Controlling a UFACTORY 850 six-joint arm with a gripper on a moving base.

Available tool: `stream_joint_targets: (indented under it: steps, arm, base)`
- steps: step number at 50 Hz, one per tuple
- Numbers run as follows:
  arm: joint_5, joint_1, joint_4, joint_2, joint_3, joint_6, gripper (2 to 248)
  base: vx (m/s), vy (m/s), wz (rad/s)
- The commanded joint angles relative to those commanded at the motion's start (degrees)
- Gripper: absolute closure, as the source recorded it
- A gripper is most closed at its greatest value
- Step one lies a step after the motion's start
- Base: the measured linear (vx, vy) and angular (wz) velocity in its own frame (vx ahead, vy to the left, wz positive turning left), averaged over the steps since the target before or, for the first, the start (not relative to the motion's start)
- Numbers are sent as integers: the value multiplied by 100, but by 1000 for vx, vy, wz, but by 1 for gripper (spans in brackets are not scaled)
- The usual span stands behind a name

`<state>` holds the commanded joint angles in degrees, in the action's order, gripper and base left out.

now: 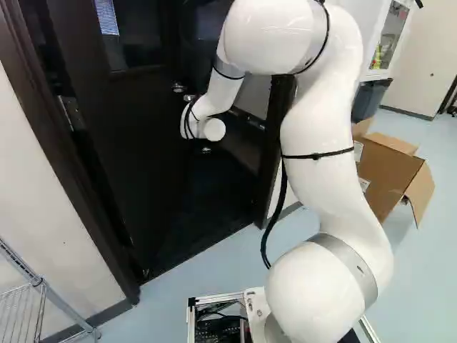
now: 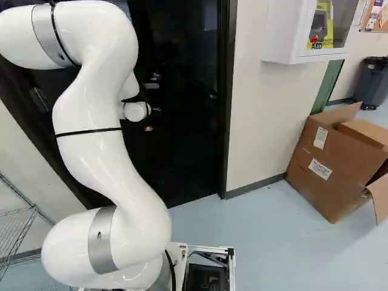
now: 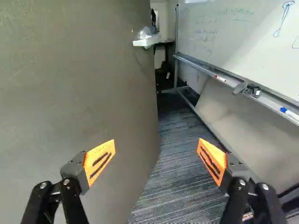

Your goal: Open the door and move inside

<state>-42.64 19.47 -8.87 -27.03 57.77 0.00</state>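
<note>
The dark door (image 1: 132, 164) stands open inward, hinged at the left of the left base view. My arm's white wrist reaches into the doorway; the gripper is hard to make out there against the dark. In the wrist view the gripper (image 3: 156, 151) has its orange-padded fingers wide apart, nothing between them. The door's grey-brown face (image 3: 79, 84) runs alongside one finger; whether they touch, I cannot tell. Farther ahead, a lever handle (image 3: 145, 41) sticks out near the door's far edge. Past the door lies striped carpet (image 3: 180, 172).
A whiteboard (image 3: 233, 32) with a marker tray (image 3: 224, 79) flanks the gripper opposite the door. The right door jamb (image 2: 227, 109) stands beside a white wall. A cardboard box (image 2: 330, 170) and white wall cabinet (image 2: 288, 36) are farther right. A wire rack (image 1: 25, 314) stands left.
</note>
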Motion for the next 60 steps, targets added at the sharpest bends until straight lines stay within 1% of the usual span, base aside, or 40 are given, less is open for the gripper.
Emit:
stream_joint_targets:
  steps: [15, 49, 60]
  arm:
    - [0, -76, 247, 409, -517, 0, 3]
    - [71, -255, 981, 1358, -1657, 0, 3]
    - [87, -309, 1051, 1676, -2018, 0, 3]
  base:
    - [0, 0, 0]
    - [0, 0, 0]
    - [0, 0, 0]
